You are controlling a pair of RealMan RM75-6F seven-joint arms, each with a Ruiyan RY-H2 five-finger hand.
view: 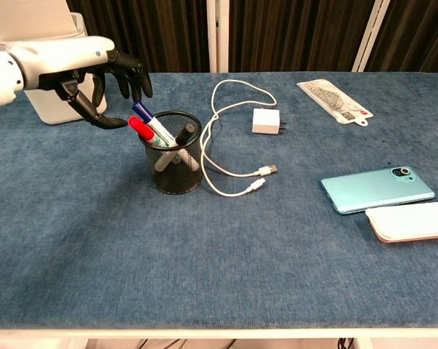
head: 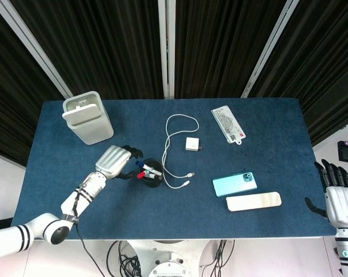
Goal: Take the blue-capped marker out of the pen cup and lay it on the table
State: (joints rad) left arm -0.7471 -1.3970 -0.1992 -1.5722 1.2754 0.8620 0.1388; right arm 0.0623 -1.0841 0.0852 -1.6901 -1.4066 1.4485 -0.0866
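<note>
With the blue-capped marker (view: 142,113) standing in the pen cup (view: 172,169) beside a red-capped one, the left hand (view: 95,69) hovers just beside the cup's rim, fingers spread and empty, so the reach-in step seemingly calls for pinching that blue cap alone.

Red marker (view: 137,126) crowds blue-capped marker (view: 142,111); white box (view: 55,73) stands behind.

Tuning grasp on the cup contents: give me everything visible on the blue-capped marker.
The blue-capped marker stands tilted in the black mesh pen cup, its dark blue cap sticking up past the rim and leaning toward the left hand. Its light-coloured barrel runs down into the cup beside a red-capped marker. The hand's fingers hover just by the cap, with no clear contact.
</note>
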